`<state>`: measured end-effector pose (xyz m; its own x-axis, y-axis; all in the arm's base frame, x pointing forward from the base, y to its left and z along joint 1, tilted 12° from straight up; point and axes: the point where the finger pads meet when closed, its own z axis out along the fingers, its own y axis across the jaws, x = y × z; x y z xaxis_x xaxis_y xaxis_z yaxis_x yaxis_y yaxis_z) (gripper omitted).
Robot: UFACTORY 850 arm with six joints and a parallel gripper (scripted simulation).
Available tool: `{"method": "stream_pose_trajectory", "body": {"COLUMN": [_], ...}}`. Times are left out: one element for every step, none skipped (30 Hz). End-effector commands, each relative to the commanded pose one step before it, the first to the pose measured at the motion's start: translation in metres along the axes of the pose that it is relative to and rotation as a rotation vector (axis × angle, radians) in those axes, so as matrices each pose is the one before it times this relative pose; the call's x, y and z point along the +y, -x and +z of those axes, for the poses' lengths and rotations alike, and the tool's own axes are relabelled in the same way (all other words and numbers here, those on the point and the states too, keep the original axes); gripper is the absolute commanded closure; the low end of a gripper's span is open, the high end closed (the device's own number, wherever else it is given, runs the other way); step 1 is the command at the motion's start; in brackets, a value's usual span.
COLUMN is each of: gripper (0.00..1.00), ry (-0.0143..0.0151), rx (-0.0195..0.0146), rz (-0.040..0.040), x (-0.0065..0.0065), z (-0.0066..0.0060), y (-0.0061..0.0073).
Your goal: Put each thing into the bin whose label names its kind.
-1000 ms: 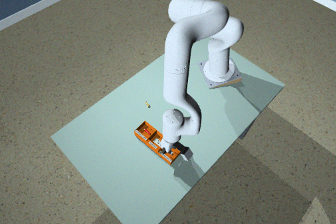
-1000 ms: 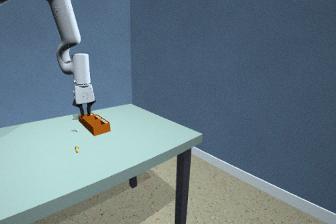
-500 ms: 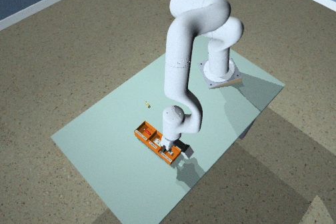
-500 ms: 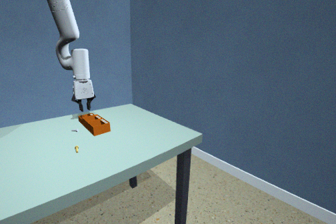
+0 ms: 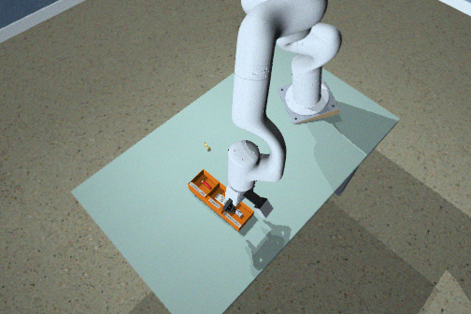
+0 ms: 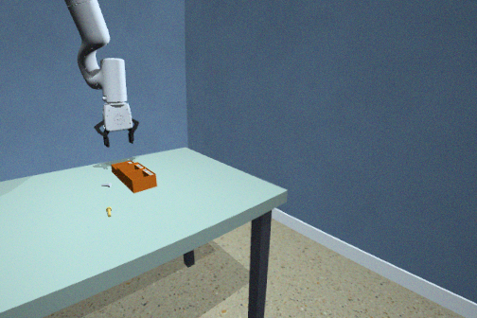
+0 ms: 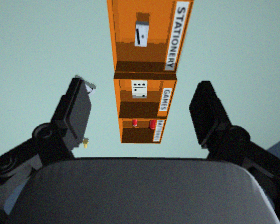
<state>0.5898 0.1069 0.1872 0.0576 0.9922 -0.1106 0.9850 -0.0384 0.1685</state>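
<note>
An orange row of three bins (image 7: 145,70) lies below my gripper (image 7: 141,93), which is open and empty, well above the bins in the exterior view (image 6: 116,138). The bin labelled STATIONERY holds a white thing with a black mark (image 7: 141,31). The bin labelled GAMES holds a white piece with black dots (image 7: 139,89). The third bin, whose label I cannot read, holds two small red things (image 7: 143,123). A small yellow thing (image 6: 109,211) and a small white thing (image 6: 106,185) lie on the table beside the bins (image 6: 133,176).
The bins (image 5: 221,199) stand near the table's back edge in the exterior view, partly hidden by my wrist in the top view. The yellow thing (image 5: 206,147) lies towards the table's middle. The arm's base plate (image 5: 308,103) is at the far corner.
</note>
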Motion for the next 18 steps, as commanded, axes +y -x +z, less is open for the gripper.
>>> {"method": "stream_pose_trajectory", "body": {"gripper": [0.00,0.00,0.00,0.00,0.00,0.00,0.00,0.00,0.00,0.00,0.00,0.00,0.00,0.00,0.00,0.00,0.00,0.00], "ry": [0.00174,0.00000,0.00000,0.00000,0.00000,0.00000,0.00000,0.00000,0.00000,0.00000,0.00000,0.00000,0.00000,0.00000,0.00000,0.00000,0.00000,0.00000], "rx": [0.00071,0.00000,0.00000,0.00000,0.00000,0.00000,0.00000,0.00000,0.00000,0.00000,0.00000,0.00000,0.00000,0.00000,0.00000,0.00000,0.00000,0.00000], "rz": [0.00019,0.00000,0.00000,0.00000,0.00000,0.00000,0.00000,0.00000,0.00000,0.00000,0.00000,0.00000,0.00000,0.00000,0.00000,0.00000,0.00000,0.00000], "x": [0.00075,0.00000,0.00000,0.00000,0.00000,0.00000,0.00000,0.00000,0.00000,0.00001,0.00000,0.00000,0.00000,0.00000,0.00000,0.00000,0.00000,0.00000], "z": [-0.02239,-0.00400,-0.00400,-0.00400,-0.00400,-0.00400,-0.00400,0.00000,0.00000,-0.00400,-0.00400,-0.00400,-0.00400,-0.00400,-0.00400,-0.00400,-0.00400,-0.00400], "y": [-0.00009,0.00000,0.00000,0.00000,0.00000,0.00000,0.00000,0.00000,0.00000,-0.00001,0.00000,0.00000,0.00000,0.00000,0.00000,0.00000,0.00000,0.00000]}}
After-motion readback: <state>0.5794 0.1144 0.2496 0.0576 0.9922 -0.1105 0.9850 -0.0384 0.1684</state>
